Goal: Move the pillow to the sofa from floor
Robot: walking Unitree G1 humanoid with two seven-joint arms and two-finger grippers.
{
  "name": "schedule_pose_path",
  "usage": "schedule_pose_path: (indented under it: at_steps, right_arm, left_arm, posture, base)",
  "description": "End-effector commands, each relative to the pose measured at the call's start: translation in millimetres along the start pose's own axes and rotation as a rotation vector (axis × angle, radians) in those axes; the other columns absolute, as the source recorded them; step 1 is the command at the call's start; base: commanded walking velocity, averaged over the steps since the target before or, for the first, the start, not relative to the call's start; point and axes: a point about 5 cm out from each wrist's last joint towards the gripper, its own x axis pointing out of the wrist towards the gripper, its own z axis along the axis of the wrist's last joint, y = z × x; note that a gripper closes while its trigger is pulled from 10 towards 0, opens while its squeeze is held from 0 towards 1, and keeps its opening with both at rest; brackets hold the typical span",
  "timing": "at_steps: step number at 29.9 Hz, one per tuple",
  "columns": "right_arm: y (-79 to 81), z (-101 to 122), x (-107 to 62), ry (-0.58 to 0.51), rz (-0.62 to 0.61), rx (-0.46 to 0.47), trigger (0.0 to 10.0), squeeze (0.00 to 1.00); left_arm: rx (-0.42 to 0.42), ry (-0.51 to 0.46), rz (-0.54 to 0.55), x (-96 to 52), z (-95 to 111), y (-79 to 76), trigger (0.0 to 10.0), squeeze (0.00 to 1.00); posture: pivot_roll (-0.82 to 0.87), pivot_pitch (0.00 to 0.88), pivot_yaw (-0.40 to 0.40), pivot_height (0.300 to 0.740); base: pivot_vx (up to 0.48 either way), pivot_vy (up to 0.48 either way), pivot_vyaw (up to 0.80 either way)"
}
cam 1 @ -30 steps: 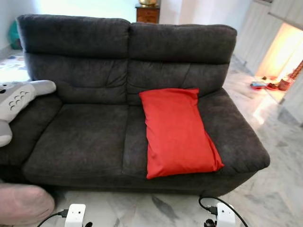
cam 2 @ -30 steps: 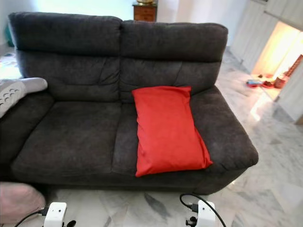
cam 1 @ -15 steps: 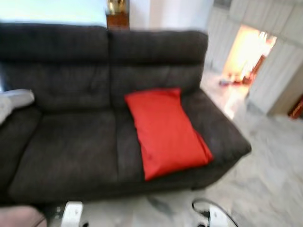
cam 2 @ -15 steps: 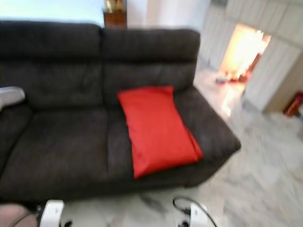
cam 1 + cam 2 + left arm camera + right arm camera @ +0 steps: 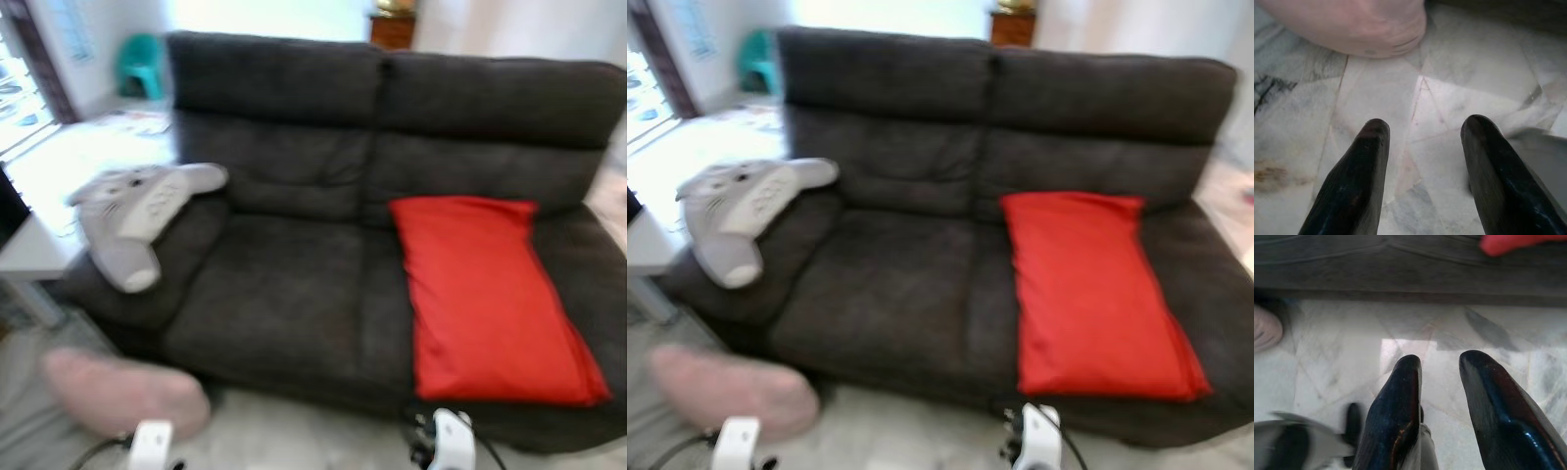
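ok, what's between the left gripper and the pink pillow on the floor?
Bare marble floor. In the left wrist view the left gripper has its fingers apart above the tiles, and the pink pillow lies just ahead, with nothing between.

Sofa (image 5: 294, 294) in matt, napped dark cloth; red pillow (image 5: 485, 294) smooth-woven; floor (image 5: 1459, 98) polished veined marble.

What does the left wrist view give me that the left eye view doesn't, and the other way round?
Left wrist view alone: the left gripper open over marble floor. Left eye view alone: the sofa, the red pillow on its seat, a grey plush toy on the armrest. Both: the pink pillow on the floor.
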Motion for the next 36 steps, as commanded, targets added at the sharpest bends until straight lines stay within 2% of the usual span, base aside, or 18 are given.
schedule_pose_path:
  at_steps: [1,13,36]
  right_arm:
    - [2.3,2.2,0.6,-0.004,0.007,-0.010,10.0,0.00]
    - [1.7,0.6,0.4,0.005,0.009,0.017,10.0,0.00]
    - [1.6,5.3,1.5,0.001,0.001,-0.001,10.0,0.00]
  left_arm:
    - [0.014,0.002,-0.004,0.6,2.4,1.4,10.0,0.00]
    - [0.010,0.007,-0.006,0.2,0.1,0.2,10.0,0.00]
    - [0.002,0.009,-0.007,-0.2,-1.7,-0.9,10.0,0.00]
  posture:
    - [0.14,0.000,-0.052,0.740]
    - [0.15,0.000,-0.063,0.740]
    - [0.16,0.000,-0.073,0.740]
  base:
    - [0.000,0.330,0.80]
    - [0.000,0.330,0.07]
    - [0.000,0.330,0.00]
